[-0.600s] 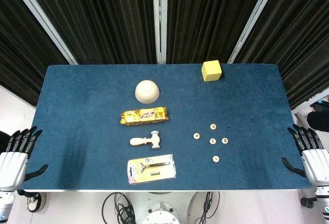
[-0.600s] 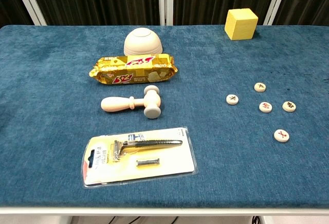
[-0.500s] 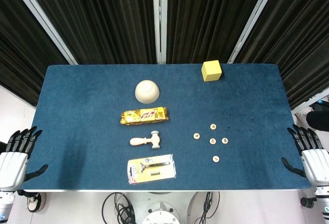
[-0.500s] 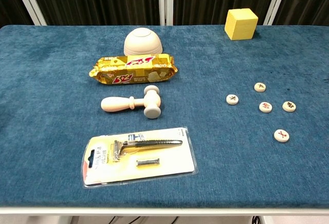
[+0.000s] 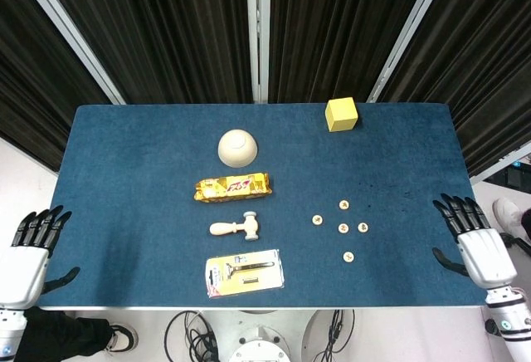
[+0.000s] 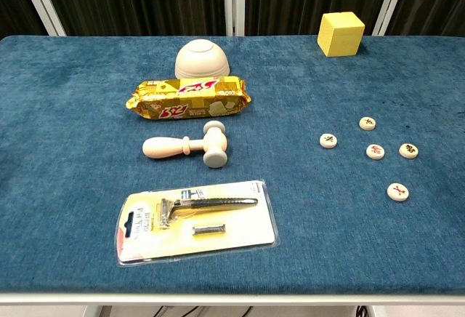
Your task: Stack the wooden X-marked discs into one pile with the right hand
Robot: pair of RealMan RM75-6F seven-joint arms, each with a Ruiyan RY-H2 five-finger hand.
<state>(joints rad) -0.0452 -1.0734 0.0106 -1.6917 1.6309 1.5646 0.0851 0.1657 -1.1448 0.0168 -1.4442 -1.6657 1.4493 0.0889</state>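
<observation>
Five wooden discs [image 6: 375,151] lie flat and apart on the right of the blue table [image 5: 124,171], none stacked yet, so the pile is unstarted. The right hand [image 5: 473,244] hovers at the near right edge, fingers spread and empty, placed to reach them. The left hand [image 5: 25,250] idles at the near left, also spread and empty

Bench [image 5: 124,154] with dark blue felt-like top and pale front edge. Behind bench: black pleated curtains [image 5: 182,30] crossed by slanted grey-white bars [image 5: 66,34]. Below bench: pale floor [image 5: 398,337], tangled cables [image 5: 191,329].
</observation>
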